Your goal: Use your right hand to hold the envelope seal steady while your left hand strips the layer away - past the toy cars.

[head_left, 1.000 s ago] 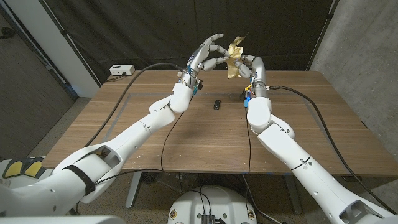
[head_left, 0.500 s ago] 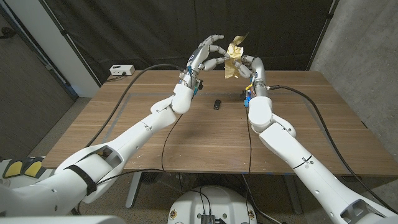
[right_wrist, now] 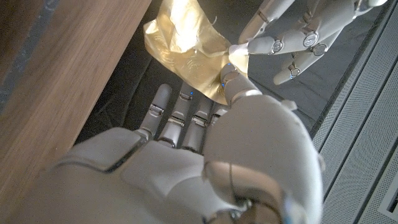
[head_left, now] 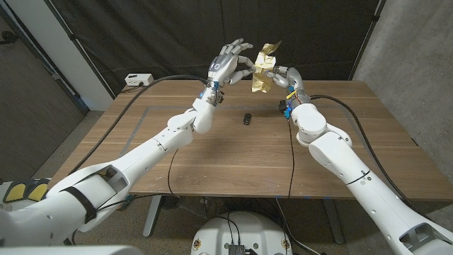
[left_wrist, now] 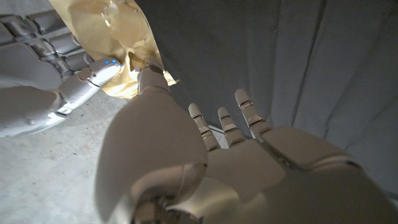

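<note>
A crumpled gold envelope [head_left: 264,65] hangs in the air over the table's far edge. My right hand [head_left: 286,76] grips it from the right, thumb [right_wrist: 235,87] pressed on the gold sheet [right_wrist: 186,50] and fingers under it. My left hand [head_left: 228,65] is raised on its left, back toward the head camera. Its thumb [left_wrist: 151,79] and a fingertip [right_wrist: 272,45] pinch the envelope's edge [left_wrist: 118,37] while the other fingers spread. A small dark toy car [head_left: 247,118] sits on the wood below the hands. Blue and yellow hardware sits on my right wrist.
A white power box [head_left: 139,79] stands at the table's back left corner. Black cables [head_left: 159,86] run from it and along both arms across the table [head_left: 212,163]. A dark curtain hangs behind the far edge.
My left hand has turned its back to the camera, closing on the envelope's left edge. My right forearm has swung outward to the right. The envelope stays aloft in nearly the same spot.
</note>
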Motion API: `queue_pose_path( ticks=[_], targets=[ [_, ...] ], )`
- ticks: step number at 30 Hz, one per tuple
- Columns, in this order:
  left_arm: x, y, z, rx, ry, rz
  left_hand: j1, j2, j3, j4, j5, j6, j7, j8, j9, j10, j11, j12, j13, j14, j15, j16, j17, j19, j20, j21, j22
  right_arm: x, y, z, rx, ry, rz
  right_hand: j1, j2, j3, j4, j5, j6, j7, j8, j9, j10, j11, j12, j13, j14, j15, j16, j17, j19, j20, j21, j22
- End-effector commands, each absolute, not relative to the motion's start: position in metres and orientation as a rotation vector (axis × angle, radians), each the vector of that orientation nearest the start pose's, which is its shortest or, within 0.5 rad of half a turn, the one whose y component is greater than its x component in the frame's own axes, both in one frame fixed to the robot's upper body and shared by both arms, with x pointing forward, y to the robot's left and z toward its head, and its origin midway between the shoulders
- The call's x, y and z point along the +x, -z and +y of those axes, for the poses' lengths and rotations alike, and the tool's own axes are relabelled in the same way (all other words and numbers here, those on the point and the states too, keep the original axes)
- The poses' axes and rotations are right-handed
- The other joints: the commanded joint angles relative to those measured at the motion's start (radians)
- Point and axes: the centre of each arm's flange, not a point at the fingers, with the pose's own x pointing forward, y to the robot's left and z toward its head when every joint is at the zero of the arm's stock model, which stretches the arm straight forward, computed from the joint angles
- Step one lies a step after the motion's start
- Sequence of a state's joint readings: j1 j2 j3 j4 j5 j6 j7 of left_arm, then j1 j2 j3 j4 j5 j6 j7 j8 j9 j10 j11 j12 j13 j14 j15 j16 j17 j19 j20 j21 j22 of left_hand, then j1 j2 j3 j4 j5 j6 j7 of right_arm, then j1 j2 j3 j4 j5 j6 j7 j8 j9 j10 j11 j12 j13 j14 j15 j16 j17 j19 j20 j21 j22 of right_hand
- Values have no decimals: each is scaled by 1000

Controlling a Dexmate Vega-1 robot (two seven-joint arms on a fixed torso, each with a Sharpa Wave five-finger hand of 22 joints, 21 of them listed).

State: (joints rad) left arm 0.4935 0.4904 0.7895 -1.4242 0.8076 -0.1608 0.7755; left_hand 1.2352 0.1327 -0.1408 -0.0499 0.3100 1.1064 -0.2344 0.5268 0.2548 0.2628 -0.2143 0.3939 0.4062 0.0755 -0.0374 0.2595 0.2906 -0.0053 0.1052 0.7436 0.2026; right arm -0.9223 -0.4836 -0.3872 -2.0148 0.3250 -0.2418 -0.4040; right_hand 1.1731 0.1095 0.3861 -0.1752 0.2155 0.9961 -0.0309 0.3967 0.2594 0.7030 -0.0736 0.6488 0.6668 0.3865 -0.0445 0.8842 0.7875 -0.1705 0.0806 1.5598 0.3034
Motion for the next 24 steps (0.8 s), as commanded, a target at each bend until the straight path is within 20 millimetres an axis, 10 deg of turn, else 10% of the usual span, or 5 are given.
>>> queue_pose_path(
  ticks=[1, 24],
  targets=[
    [558, -94, 102, 1410, -381, -1628, 3, -4, -11, 0, 9, 41, 24, 17, 12, 11, -3, 6, 4, -2, -69, 2, 3, -4, -5, 5, 1, 548, -77, -182, -54, -197, -622, 7, 6, 0, 2, 6, 108, 113, 2, 4, 2, 8, 8, 3, 6, -60, 7, 3, -10, 12, 4, 4],
    [514, -64, 110, 1758, -434, -1876, 0, -7, -25, 7, 29, 49, 21, 22, 13, 18, -3, 10, 10, -11, -92, -1, 8, -9, -17, 5, 1, 556, -80, -191, 30, -263, -550, 12, 7, -2, 4, 13, 108, 114, 1, 9, -1, 10, 18, 0, 3, -59, 20, 0, -2, 11, 2, 11]
  ],
)
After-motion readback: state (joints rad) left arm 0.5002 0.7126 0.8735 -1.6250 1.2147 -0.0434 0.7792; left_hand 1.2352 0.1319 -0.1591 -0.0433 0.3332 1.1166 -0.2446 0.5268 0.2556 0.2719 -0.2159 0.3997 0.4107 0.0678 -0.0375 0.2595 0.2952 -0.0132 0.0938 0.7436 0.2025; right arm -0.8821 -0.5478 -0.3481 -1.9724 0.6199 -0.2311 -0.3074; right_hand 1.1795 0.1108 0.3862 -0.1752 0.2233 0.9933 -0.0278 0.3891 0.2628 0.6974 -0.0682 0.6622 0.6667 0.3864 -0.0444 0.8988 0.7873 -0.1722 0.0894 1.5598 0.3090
